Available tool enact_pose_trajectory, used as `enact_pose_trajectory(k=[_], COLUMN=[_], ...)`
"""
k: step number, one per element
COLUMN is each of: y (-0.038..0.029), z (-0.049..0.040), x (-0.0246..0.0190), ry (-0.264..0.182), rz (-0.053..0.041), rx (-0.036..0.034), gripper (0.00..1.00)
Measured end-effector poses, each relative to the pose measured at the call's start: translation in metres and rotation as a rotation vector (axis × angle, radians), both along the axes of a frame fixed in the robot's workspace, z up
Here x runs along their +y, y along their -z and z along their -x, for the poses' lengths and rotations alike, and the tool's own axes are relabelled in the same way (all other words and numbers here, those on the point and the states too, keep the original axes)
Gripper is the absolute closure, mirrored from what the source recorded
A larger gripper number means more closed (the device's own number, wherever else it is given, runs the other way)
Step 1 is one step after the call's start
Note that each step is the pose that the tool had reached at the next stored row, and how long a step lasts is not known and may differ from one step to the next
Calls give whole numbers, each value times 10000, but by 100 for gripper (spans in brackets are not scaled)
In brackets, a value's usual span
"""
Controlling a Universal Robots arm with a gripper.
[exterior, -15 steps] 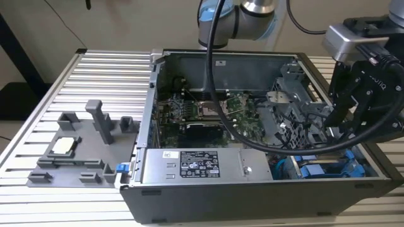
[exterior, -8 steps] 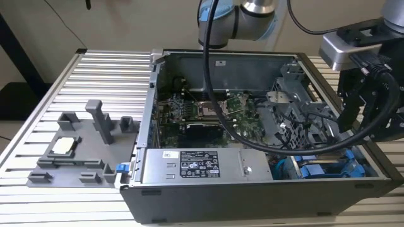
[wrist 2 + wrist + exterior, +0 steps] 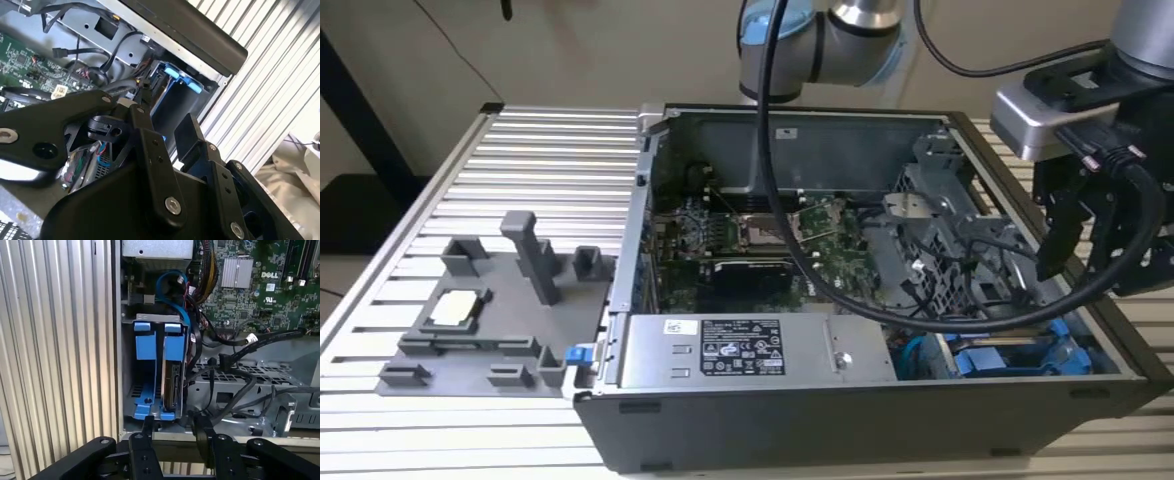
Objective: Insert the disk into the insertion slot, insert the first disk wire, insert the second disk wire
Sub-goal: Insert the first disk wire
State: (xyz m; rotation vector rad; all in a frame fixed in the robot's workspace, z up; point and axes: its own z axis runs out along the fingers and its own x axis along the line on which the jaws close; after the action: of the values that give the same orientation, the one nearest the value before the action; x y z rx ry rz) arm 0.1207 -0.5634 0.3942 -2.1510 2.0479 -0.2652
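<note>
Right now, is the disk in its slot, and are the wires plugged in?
The disk already sits in the slot. The end effector hangs open near it, holding nothing. The black wires beside the slot look loose, so both wire steps seem left.

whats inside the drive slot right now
The disk stands on edge in the insertion slot, held in its blue carrier, with another blue frame beside it. Cables run beside the slot, but whether wires are plugged in cannot be told.
</note>
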Motion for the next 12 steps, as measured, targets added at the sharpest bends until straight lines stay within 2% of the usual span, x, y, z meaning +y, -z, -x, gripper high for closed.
enact_pose_trajectory(k=[4, 7, 10, 12], y=[21, 32, 48, 64], z=[3, 13, 33, 42], x=[97, 179, 211, 222], ry=[-103, -117, -119, -119], rz=[177, 294, 494, 578], rx=[-158, -239, -268, -299], gripper=[53, 53, 53, 53])
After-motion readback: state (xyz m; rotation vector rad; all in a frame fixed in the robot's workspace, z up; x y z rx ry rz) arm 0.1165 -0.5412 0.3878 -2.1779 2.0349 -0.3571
